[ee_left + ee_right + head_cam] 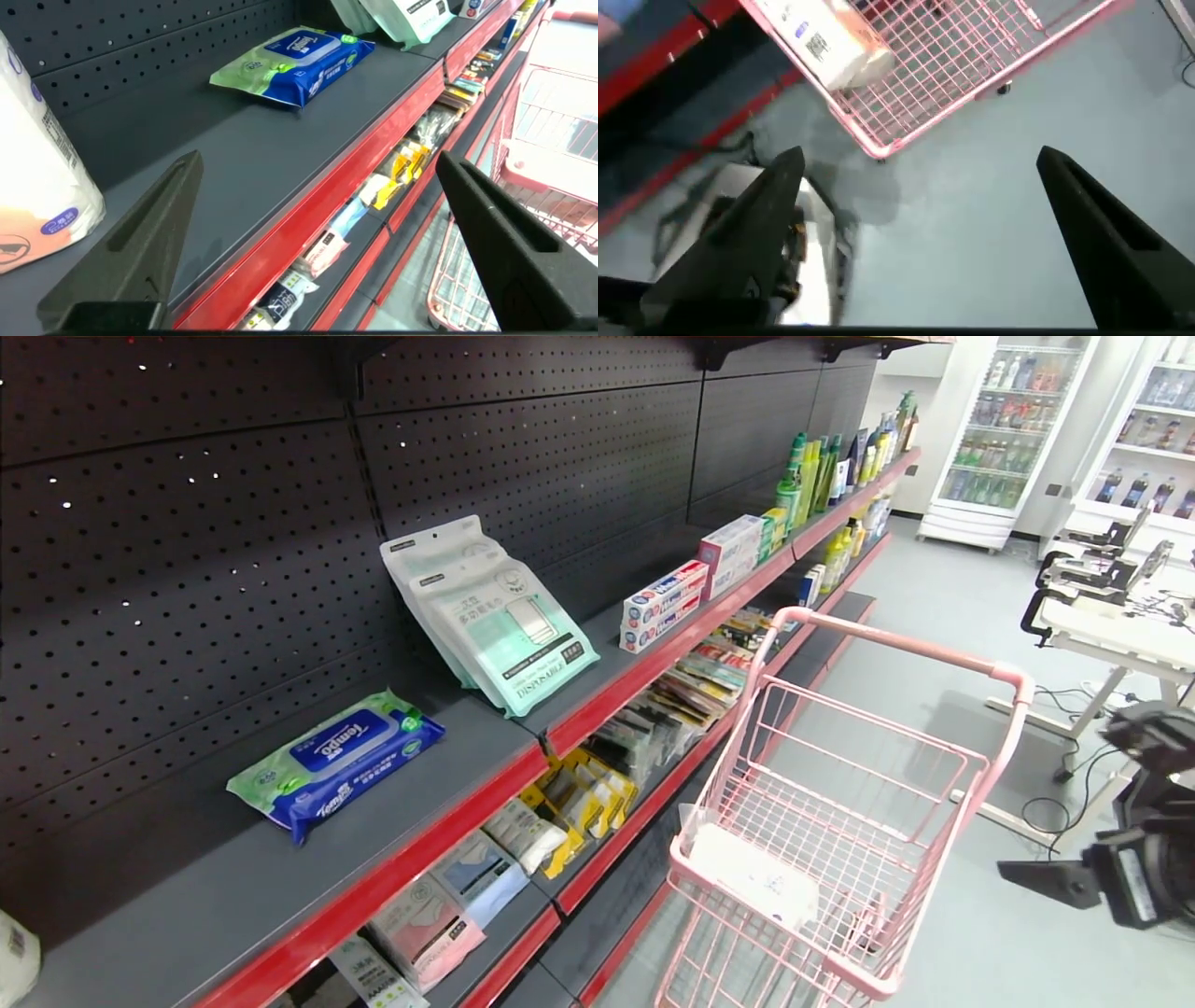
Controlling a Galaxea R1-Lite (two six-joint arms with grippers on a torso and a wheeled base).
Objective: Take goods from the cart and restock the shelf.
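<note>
Both my grippers are spread wide and carry nothing. The left gripper hovers over the bare grey shelf, and the right gripper hangs above the floor just outside the corner of the pink cart. The white package I need lies flat in the basket against its near end wall. My main worry is the way in. If my right arm comes in low it could catch the wire rim, and I expect a cart on wheels to roll away or swing toward the shelf. The package's wrapper looks soft, so an off-centre pinch might let it slip or get crushed against the mesh. On the shelf, my left gripper sits near a white paper-roll pack and could topple it. A careless set-down could also shove the wet wipes pack.
</note>
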